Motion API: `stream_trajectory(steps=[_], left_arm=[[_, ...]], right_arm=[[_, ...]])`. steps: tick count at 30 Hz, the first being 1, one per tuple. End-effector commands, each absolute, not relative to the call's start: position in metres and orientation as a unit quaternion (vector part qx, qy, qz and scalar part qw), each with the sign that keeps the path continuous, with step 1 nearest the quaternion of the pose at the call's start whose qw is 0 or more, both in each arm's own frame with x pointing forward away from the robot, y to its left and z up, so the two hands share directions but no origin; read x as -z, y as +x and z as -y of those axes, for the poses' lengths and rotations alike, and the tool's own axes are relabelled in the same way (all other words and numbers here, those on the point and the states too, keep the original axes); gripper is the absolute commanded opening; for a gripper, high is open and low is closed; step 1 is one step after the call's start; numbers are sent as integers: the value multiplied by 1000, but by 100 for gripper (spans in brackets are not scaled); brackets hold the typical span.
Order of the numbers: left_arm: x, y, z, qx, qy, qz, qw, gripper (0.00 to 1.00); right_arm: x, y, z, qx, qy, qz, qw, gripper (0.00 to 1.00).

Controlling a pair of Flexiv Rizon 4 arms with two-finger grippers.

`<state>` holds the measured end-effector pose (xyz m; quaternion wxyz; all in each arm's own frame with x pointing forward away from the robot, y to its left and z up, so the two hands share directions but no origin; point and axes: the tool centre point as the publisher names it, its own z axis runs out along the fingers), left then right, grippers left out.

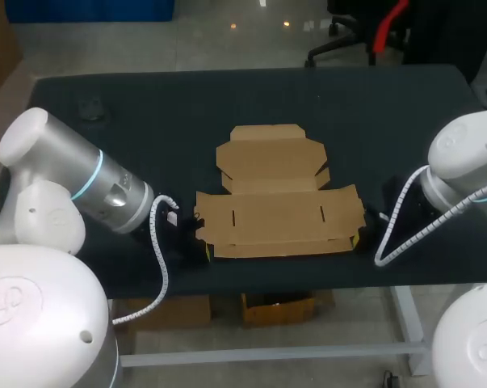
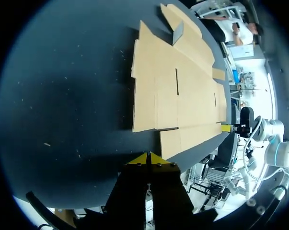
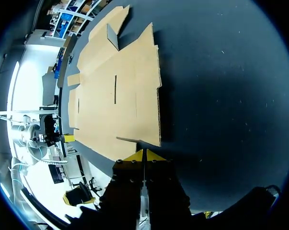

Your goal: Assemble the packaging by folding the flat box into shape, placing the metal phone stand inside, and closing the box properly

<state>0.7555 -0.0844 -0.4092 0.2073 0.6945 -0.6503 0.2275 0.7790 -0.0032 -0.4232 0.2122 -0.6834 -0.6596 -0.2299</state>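
currently left end effector [image 2: 148, 157] and right end effector [image 3: 144, 154] clenched empty beside flat box [image 1: 277, 214].

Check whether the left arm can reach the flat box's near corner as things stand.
Probably yes. The left gripper sits shut right beside the flat box at its near corner, with only bare table around it and nothing between them. It would need to open before gripping.
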Motion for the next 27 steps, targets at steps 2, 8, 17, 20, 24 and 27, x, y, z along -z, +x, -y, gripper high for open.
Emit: stream_trajectory(steps=[2,8,17,20,24,27], left_arm=[[416,760,89,-225,698,649,202,0],[419,765,89,-224,700,647,203,0],[419,770,89,-228,700,646,204,0],[418,769,90,-229,698,646,206,0],[418,769,90,-231,697,646,207,0],[418,769,90,-231,697,646,208,0]], right_arm=[[423,779,3,231,-683,660,212,0],[423,779,3,231,-683,660,212,0],[424,780,2,230,-683,660,213,0],[424,781,2,230,-683,660,213,0],[424,781,2,229,-683,660,213,0],[424,781,1,229,-683,660,214,0]])
